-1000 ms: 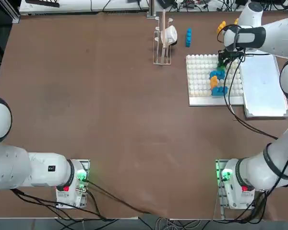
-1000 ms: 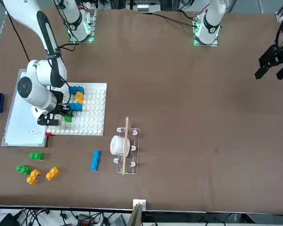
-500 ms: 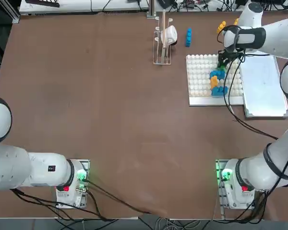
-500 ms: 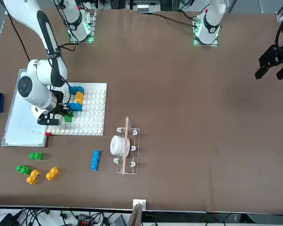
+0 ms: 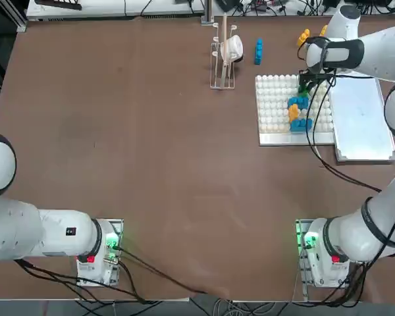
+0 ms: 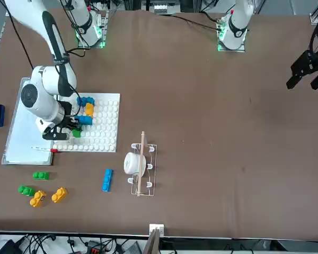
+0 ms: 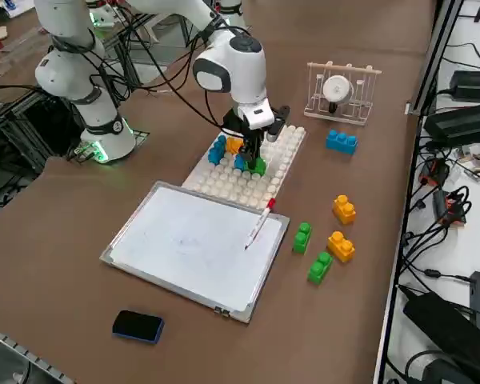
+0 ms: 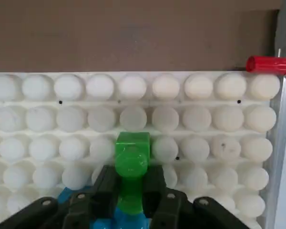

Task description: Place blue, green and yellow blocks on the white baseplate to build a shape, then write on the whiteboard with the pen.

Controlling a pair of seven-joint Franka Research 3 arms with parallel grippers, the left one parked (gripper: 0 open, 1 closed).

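Note:
My right gripper (image 8: 132, 185) is shut on a green block (image 8: 131, 157), which stands on the studs of the white baseplate (image 8: 205, 119) right beside a blue block. From the side, the gripper (image 7: 252, 160) points straight down at the plate (image 7: 276, 172), and the green block (image 7: 258, 168) sits at its tip. Blue blocks (image 5: 296, 103) and a yellow block (image 5: 293, 113) are set on the plate next to it. The whiteboard (image 7: 184, 244) lies beside the plate, and the pen (image 7: 258, 226) rests on its edge with its red end (image 8: 269, 64) toward the plate.
Loose blocks lie beyond the plate: two green (image 7: 302, 238) (image 7: 320, 267), two yellow (image 7: 343, 210) (image 7: 340, 246) and a blue one (image 7: 341, 142). A wire rack (image 7: 342, 92) holding a white object stands near the plate. A dark eraser (image 7: 138, 326) lies beside the whiteboard.
The right arm's wrist has not moved. The gripper stays shut on the green block at the same spot on the plate.

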